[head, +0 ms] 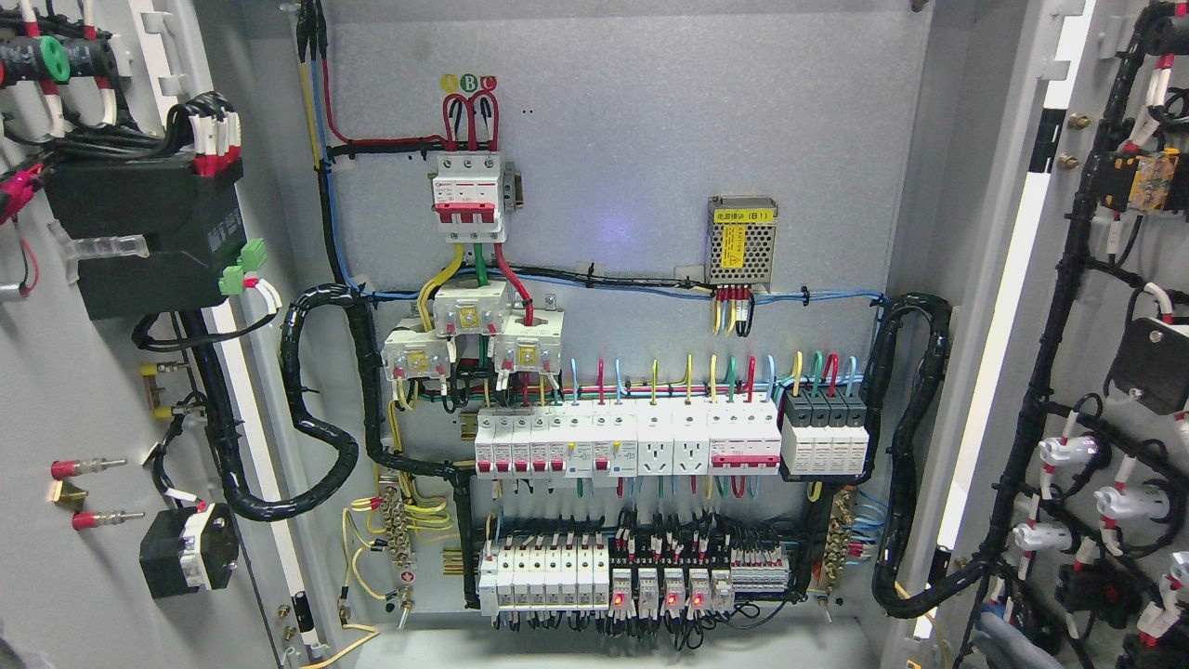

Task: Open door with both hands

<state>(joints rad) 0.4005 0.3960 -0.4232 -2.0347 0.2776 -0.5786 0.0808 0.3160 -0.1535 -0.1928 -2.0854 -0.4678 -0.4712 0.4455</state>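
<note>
Both cabinet doors stand swung wide. The left door [93, 390] fills the picture's left edge with its inner face showing, carrying a black module and wiring; the right door [1096, 372] does the same at the right edge, lined with cable looms and white connectors. Their long axes run vertically, hinged at the cabinet's sides. Between them the back panel [632, 167] is fully exposed, with a red-toggled main breaker [469, 197], rows of smaller breakers [641, 441] and a small power supply [741, 240]. Only part of the right hand appears in the head view, so the hands' state and which one is nearer cannot be told. The opening looks complete.
</note>
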